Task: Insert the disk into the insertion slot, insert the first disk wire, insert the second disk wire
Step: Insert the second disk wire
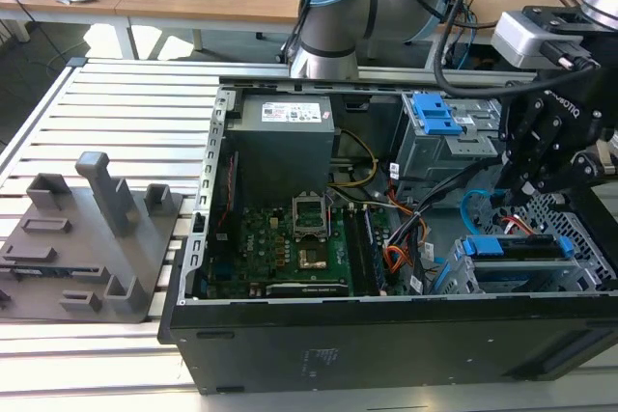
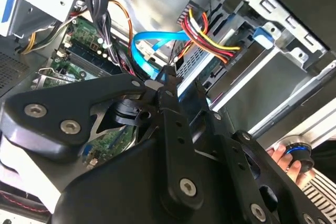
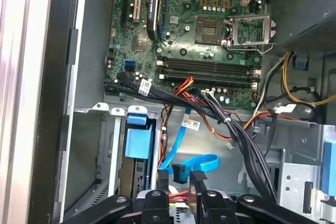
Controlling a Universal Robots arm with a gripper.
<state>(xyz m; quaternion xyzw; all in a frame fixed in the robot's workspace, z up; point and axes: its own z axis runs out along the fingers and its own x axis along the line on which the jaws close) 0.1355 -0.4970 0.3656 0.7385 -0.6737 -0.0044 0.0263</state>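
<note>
The disk (image 1: 521, 247) lies in its blue carrier (image 3: 138, 142) inside the insertion slot (image 1: 462, 280), the low grey metal bay at the case's front corner. The first disk wire (image 2: 209, 36), a red, yellow and black strand bundle, runs down to the disk's end. The second disk wire (image 3: 198, 161) is a light blue cable curved in a loop. Its small dark plug (image 3: 178, 172) sits between the fingertips of my gripper (image 3: 180, 178), which is part open around it just above the disk's connector end. In the exterior view my gripper (image 1: 521, 195) hangs over the slot.
A taller grey cage with a blue latch (image 1: 434, 115) stands behind the slot. A black cable bundle (image 3: 210, 111) crosses beside the blue cable. The motherboard (image 1: 290, 248) and power supply (image 1: 285, 127) fill the case's middle. A grey fixture block (image 1: 92, 238) sits outside at the exterior view's left.
</note>
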